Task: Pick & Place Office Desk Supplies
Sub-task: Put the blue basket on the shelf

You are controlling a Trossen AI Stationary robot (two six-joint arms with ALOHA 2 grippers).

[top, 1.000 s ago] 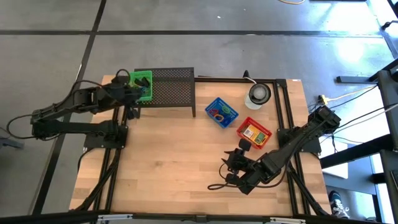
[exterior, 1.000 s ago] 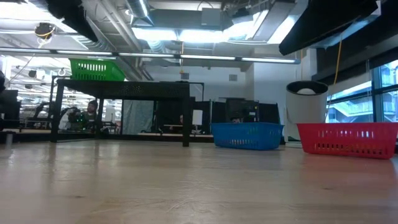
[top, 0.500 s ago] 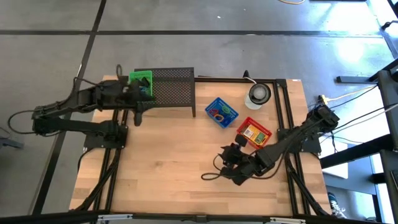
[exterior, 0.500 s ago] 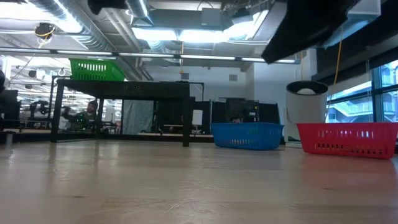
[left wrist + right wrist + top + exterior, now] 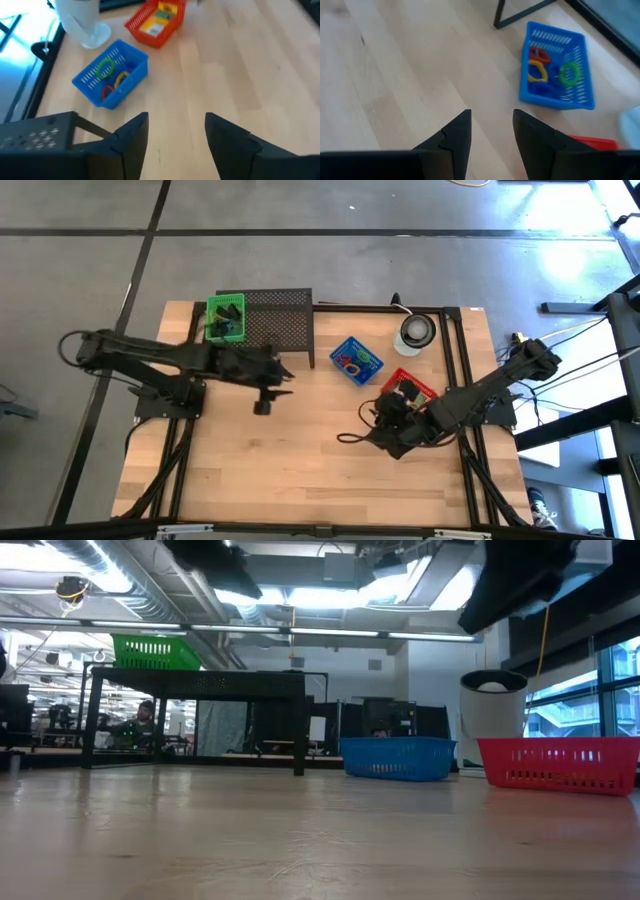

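Coloured loops lie in a blue basket (image 5: pixel 356 360) (image 5: pixel 111 72) (image 5: pixel 555 65) at the middle of the table. Yellow-orange packets lie in a red basket (image 5: pixel 408 392) (image 5: pixel 156 20) to its right. Small black clips sit in a green basket (image 5: pixel 226 317) (image 5: pixel 152 651), which rests on the left end of the black mesh rack (image 5: pixel 278 320). My left gripper (image 5: pixel 284 370) (image 5: pixel 176 125) hovers open over the bare table in front of the rack, pointing at the blue basket. My right gripper (image 5: pixel 383 410) (image 5: pixel 491 120) hovers open beside the red basket's near left corner, nothing between its fingers.
A round white and grey object (image 5: pixel 415 333) (image 5: pixel 492 720) stands at the far right, behind the baskets. The rack's legs (image 5: pixel 299 735) stand on the far part of the table. Bare wood (image 5: pixel 290 460) spreads across the near half.
My left gripper has left the green basket on the rack and swung toward the table's right and near side, sinking a little, until it faces the blue basket. My right gripper has moved toward the far edge, up beside the red basket.
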